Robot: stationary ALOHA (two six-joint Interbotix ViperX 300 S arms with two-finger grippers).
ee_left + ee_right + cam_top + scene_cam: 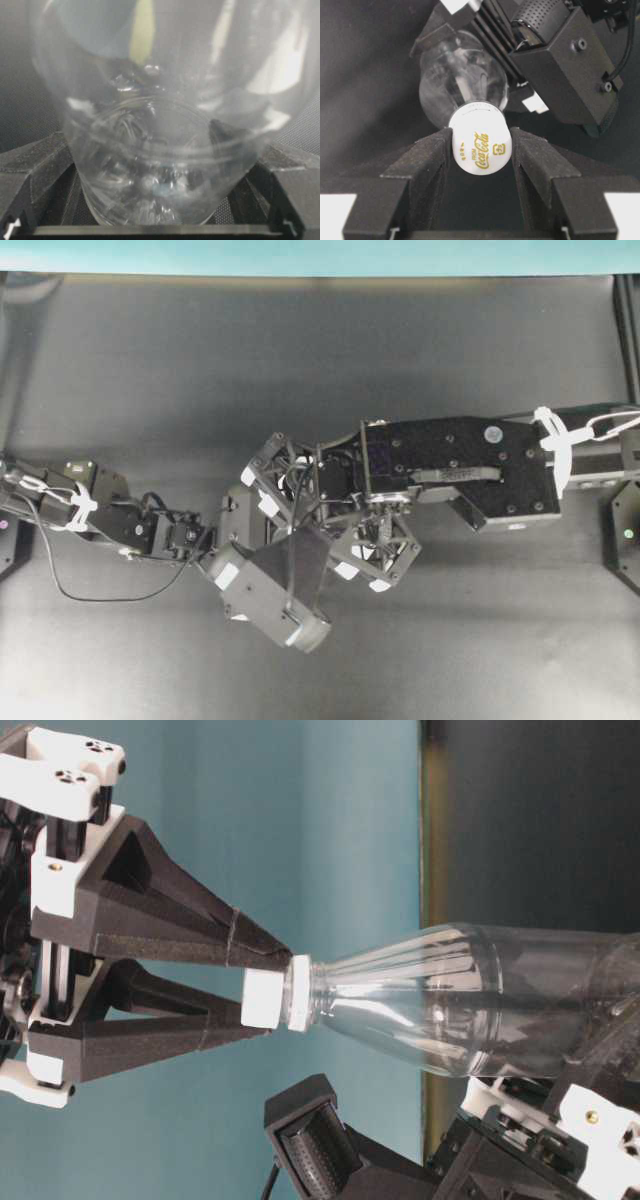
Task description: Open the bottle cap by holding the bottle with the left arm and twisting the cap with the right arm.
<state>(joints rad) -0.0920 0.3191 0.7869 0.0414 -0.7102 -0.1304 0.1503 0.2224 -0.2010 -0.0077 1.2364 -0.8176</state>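
White bottle cap (481, 146) printed in gold "FROM Coca-Cola", small square symbol beside it

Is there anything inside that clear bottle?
The bottle looks empty: through its clear wall only reflections and the background show, no liquid. In the left wrist view its bottom part is just glare and blur. The white cap hides the mouth, so that part cannot be seen.

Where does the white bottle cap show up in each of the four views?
Overhead exterior: not visible, hidden under the arms.
Table-level exterior: bottle cap left of centre, between the right end effector fingers.
Left wrist: not visible; only the bottle body.
Right wrist: cap at centre, between the black pads.
Shared landmark: the clear bottle.
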